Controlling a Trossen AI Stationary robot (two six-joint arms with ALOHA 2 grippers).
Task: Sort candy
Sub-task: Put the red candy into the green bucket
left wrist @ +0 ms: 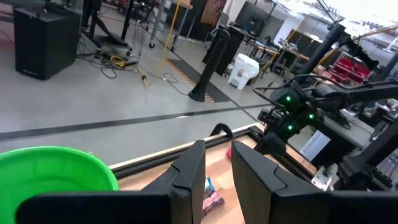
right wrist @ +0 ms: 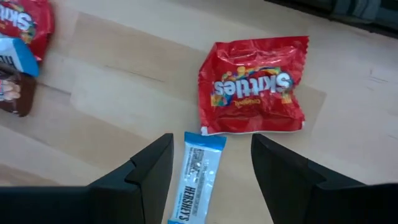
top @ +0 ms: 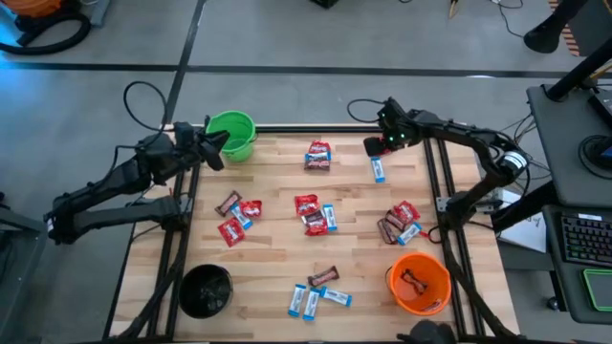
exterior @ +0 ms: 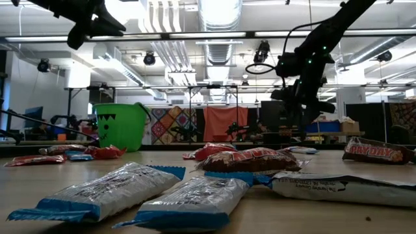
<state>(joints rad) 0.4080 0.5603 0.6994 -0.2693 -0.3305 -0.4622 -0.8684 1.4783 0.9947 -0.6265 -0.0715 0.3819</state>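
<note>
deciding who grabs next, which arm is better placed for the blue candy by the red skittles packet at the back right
Right. The right gripper hangs open directly over the blue candy, beside the red packet. The left gripper is far across the table, at the green bucket.

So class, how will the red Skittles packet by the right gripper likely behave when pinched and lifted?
The Skittles packet looks crinkled and lumpy, so it is probably floppy and may sag. It lies flat, so rolling seems unlikely. Its glossy wrapper may slip between the open right gripper fingers.

Glossy candy (right wrist: 254, 85), matt wooden table (right wrist: 124, 74)
</note>
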